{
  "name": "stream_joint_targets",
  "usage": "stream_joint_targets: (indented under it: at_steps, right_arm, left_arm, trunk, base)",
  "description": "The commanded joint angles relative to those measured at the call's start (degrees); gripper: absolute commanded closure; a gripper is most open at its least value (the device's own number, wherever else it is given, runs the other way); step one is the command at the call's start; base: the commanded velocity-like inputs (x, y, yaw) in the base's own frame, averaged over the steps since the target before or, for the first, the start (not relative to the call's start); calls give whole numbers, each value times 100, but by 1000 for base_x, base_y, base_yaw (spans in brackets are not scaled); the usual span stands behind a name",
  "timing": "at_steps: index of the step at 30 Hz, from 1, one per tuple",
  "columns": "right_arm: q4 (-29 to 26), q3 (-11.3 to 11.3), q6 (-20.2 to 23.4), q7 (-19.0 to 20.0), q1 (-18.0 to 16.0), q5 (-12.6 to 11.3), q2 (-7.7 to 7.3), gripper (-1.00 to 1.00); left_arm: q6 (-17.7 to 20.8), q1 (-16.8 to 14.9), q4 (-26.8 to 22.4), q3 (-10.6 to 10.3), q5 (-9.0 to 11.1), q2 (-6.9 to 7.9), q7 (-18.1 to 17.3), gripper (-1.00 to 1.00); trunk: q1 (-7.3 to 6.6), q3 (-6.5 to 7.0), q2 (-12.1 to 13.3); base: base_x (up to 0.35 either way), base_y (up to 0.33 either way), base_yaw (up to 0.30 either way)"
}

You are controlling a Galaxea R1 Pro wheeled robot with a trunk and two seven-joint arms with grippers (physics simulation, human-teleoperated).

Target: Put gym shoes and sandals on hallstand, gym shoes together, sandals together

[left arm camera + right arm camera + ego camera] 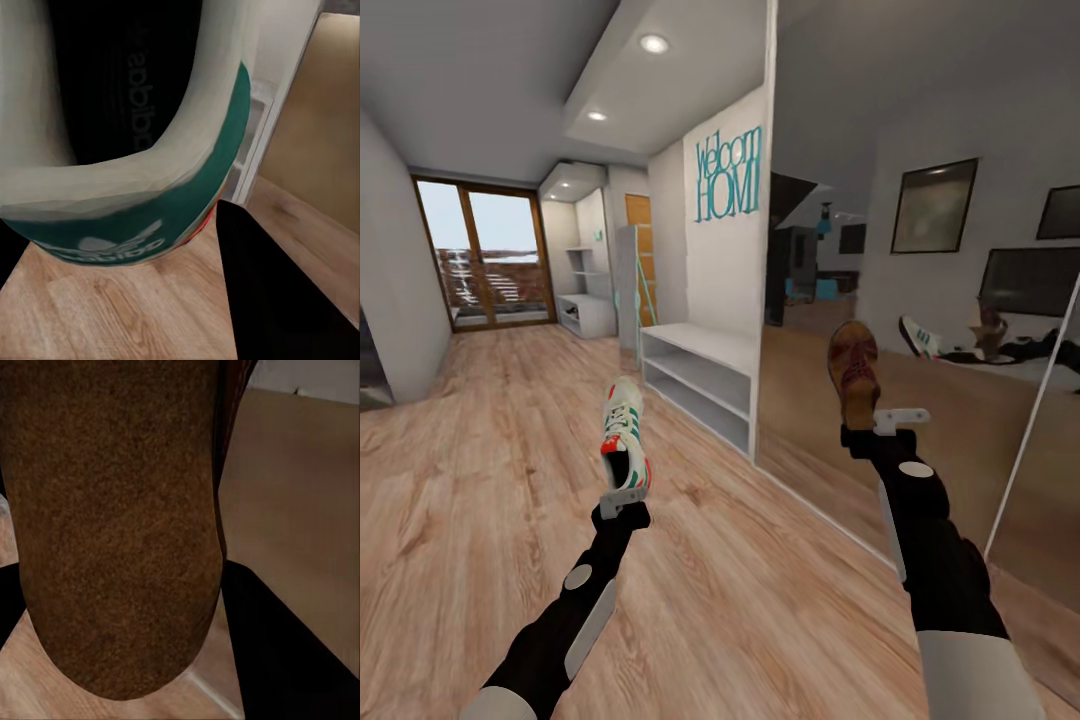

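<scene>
My left gripper [624,492] is shut on the heel of one gym shoe [626,430], a white sneaker with green stripes and a red-orange heel, held toe-up above the corridor floor [480,500]. In the left wrist view its teal-lined heel collar [142,202] sits close to the camera beside a dark finger [285,300]. A dark-brown leather shoe [854,375] stands upright in my right gripper [858,430], which is shut on it. The leather shoe's brown surface [112,525] looms in the right wrist view. The hallstand [588,312] with upper shelves stands far down the corridor near the glass door.
A plain white two-shelf bench [700,378] stands against the wall just ahead, under the "Welcome HOME" lettering. A large mirror wall [920,300] runs along the right and reflects a sneaker. Open wood floor stretches to the left and ahead toward the glass door [485,255].
</scene>
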Motion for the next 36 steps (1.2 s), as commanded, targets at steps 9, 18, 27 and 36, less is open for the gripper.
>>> stream_joint_targets:
  at_steps: [9,18,27,36]
  right_arm:
    - [-10,-5,32,-5,-4,7,3,100]
    - [-10,-5,32,-5,-4,7,3,100]
    - [-10,-5,32,-5,-4,7,3,100]
    - [-10,-5,32,-5,-4,7,3,100]
  left_arm:
    - [-27,-6,5,-27,40,4,33,100]
    - [-27,-6,3,-27,40,4,34,100]
    - [-26,-6,4,-27,46,4,33,100]
    - [-27,-6,5,-27,48,4,34,100]
  trunk:
    - [2,-6,-3]
    - [2,-6,-3]
    - [2,-6,-3]
    - [2,-6,-3]
  base:
    - [290,183,296]
    - [309,126,296]
    - [335,12,296]
    - [336,0,296]
